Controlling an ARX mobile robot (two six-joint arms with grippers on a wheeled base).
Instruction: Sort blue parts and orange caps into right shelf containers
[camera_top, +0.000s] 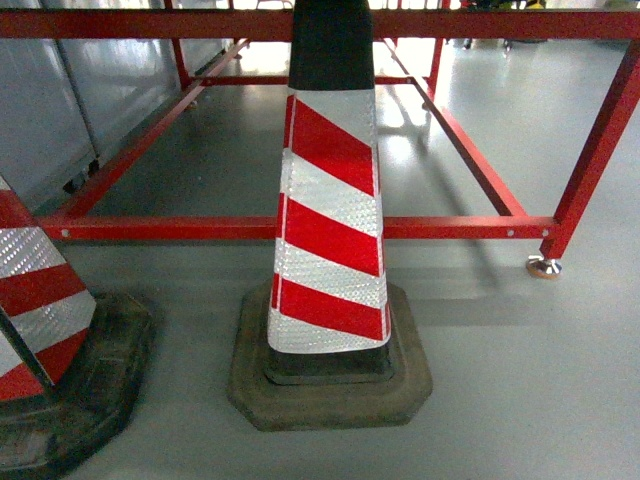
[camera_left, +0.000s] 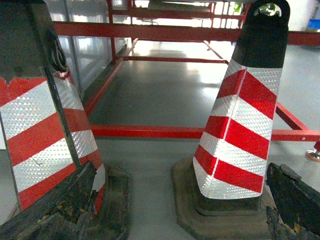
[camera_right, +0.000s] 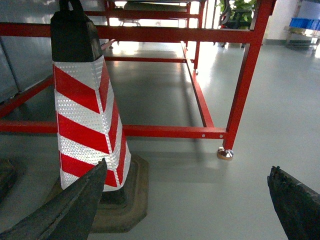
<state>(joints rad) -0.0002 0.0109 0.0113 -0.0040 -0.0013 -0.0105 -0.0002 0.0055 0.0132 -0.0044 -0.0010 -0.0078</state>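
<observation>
**Two striped cones on a grey floor, red frame behind**

Nearest in the left wrist view, the left gripper (camera_left: 175, 210) shows only as two dark, worn fingers (camera_left: 55, 212) at the bottom corners, spread wide apart with nothing between them. In the right wrist view the right gripper (camera_right: 185, 210) looks the same: one black finger (camera_right: 70, 210) low on the left, the other low on the right, wide apart and holding nothing. Neither gripper shows in the head view.

Just beyond, on the grey floor (camera_top: 520, 380), stands the middle cone (camera_top: 330, 220), upright, red and white striped, with a black top and a dark octagonal base (camera_top: 330, 385). To its left, near the edge of the head view, stands the left cone (camera_top: 35, 300) on its own black base, apart from the first.

Behind both cones runs the red metal frame (camera_top: 200, 228), its low bar lying across the floor, with a post on the right ending in a shiny round foot (camera_top: 545, 266). Grey wall panels (camera_top: 90, 90) line the far left.

Far off at the right in the right wrist view, something bright blue (camera_right: 305, 23) sits on a stand; it is too small to tell whether it is one of the right shelf containers.
</observation>
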